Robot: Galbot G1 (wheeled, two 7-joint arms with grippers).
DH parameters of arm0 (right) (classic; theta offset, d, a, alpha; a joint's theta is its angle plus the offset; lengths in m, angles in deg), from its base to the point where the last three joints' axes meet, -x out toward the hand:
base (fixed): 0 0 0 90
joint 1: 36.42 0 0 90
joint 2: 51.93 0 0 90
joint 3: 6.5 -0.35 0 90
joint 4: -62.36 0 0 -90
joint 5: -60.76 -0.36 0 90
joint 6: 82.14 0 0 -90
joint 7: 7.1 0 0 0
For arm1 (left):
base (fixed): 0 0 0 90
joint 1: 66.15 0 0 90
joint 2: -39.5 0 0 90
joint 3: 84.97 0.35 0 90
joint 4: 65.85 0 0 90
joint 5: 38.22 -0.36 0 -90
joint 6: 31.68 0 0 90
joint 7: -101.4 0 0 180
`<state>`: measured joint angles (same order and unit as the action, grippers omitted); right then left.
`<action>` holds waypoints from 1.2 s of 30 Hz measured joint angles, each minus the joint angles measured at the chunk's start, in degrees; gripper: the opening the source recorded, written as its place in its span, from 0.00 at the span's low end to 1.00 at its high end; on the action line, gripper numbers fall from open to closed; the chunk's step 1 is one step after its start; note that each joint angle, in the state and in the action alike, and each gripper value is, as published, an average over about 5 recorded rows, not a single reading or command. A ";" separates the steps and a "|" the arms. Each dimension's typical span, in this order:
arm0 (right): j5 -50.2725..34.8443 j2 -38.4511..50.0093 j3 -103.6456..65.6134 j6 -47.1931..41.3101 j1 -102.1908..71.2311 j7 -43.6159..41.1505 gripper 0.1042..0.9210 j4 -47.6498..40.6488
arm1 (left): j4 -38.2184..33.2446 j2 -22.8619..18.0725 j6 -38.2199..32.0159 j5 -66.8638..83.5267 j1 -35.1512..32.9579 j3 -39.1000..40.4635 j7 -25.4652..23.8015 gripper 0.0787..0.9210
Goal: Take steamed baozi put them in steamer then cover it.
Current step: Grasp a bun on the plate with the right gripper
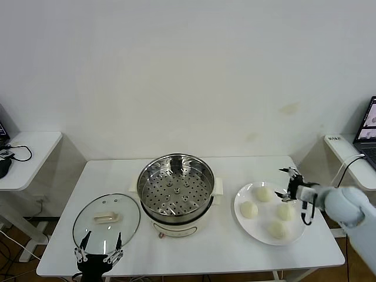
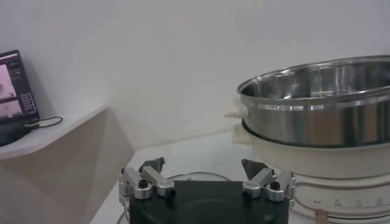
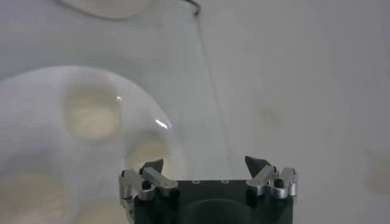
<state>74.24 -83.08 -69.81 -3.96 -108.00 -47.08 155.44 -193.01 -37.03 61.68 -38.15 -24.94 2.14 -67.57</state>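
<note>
Right gripper (image 1: pixel 289 183), fingers apart, hovers over the far right edge of the white plate (image 1: pixel 244 220), which carries four steamed baozi (image 1: pixel 249 210). Left gripper (image 1: pixel 98 247), fingers apart, sits beside the glass cover (image 1: pixel 106 220). Centre table: the steamer (image 1: pixel 175 183), uncovered.

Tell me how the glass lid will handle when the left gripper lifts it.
The cover is clear glass, so probably fragile and heavy for its thinness. Its smooth, shiny dome looks slippery; the cream bar handle seems the only secure hold. Lying flat on the table, it should not roll. The left gripper, open, hovers at its near edge.
</note>
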 measured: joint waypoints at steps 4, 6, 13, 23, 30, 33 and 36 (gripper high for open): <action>-1.41 1.11 11.29 0.07 11.12 -5.47 0.88 -4.33 | 0.20 0.05 0.11 -0.10 0.49 0.03 -0.22 0.88; -1.91 1.21 16.34 0.24 16.03 -7.80 0.88 -6.52 | 0.26 0.11 0.23 -0.10 0.75 -0.01 -0.33 0.88; -2.38 -0.92 28.54 1.24 26.86 -13.08 0.88 -13.88 | 0.31 0.30 0.50 -0.10 1.30 -0.51 -0.58 0.88; -1.40 -7.74 35.47 1.71 32.30 -15.83 0.88 -23.27 | 0.10 0.31 0.57 -0.10 1.15 -1.47 -0.69 0.88; -0.34 -11.83 37.44 1.75 33.42 -16.39 0.88 -28.27 | 0.09 0.32 0.57 -0.07 1.10 -1.96 -0.65 0.88; 0.12 -13.08 37.81 1.69 33.70 -16.52 0.88 -29.89 | 0.07 0.34 0.56 -0.05 1.09 -2.12 -0.64 0.88; 0.56 -14.06 38.08 1.62 33.87 -16.64 0.88 -31.29 | 0.05 0.36 0.56 -0.03 1.10 -2.22 -0.62 0.88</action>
<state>74.80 -97.13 -31.73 -2.35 -74.12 -63.72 124.15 -192.95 -36.67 62.25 -38.17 -23.84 -0.09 -68.19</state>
